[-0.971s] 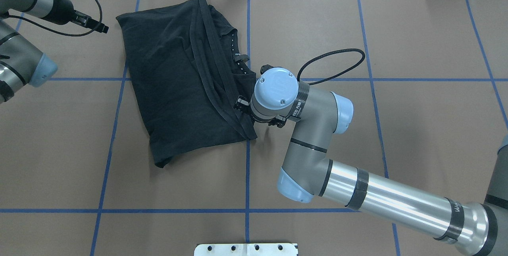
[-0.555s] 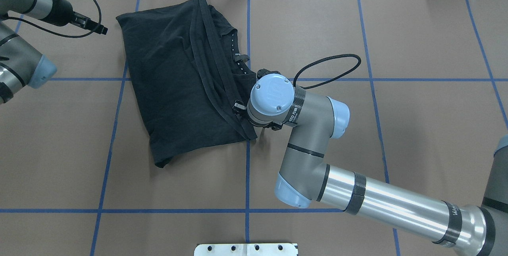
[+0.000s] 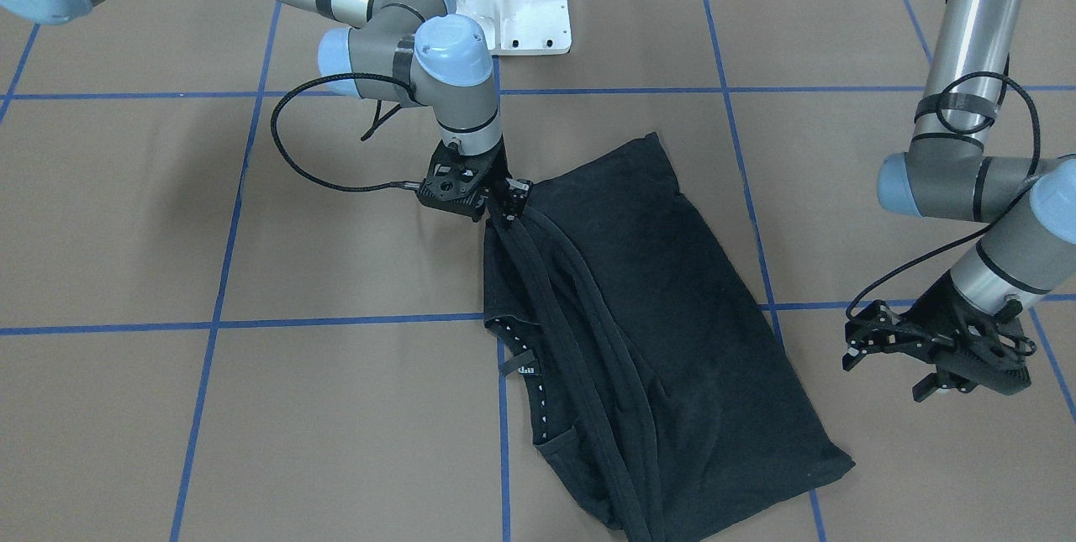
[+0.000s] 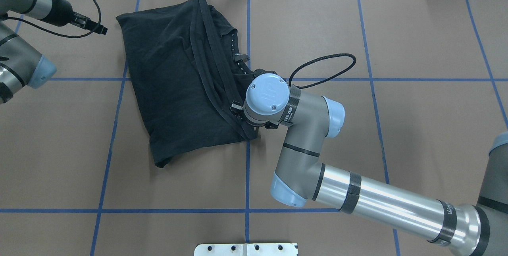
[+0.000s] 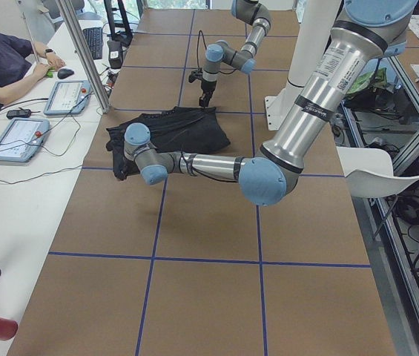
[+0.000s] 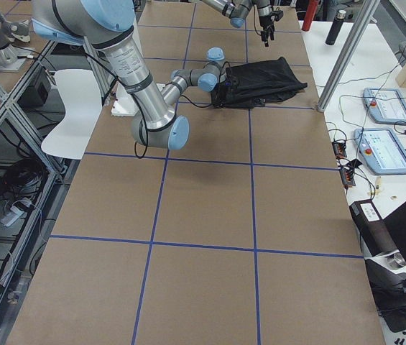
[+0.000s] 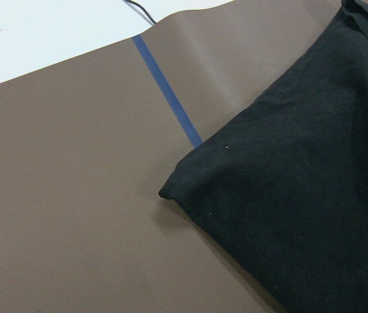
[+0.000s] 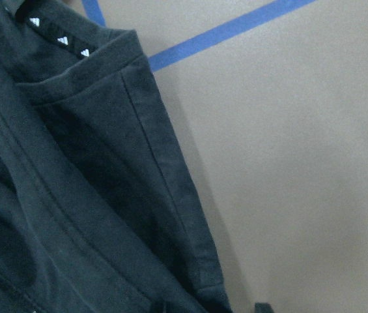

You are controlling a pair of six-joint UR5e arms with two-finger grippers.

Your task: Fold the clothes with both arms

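Brown desk [image 4: 397,129] bears the half-folded T-shirt [image 4: 170,89]. Right hand [image 3: 510,206], parted, straddles its hem corner; left hand [image 3: 883,370] hovers parted. Next likely: pinch, fold over.

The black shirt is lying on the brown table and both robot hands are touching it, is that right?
Not quite. Only the right gripper is at the black T-shirt, at its edge. The left gripper hangs off to one side, with bare table between it and the shirt. The exterior front-facing view shows this.
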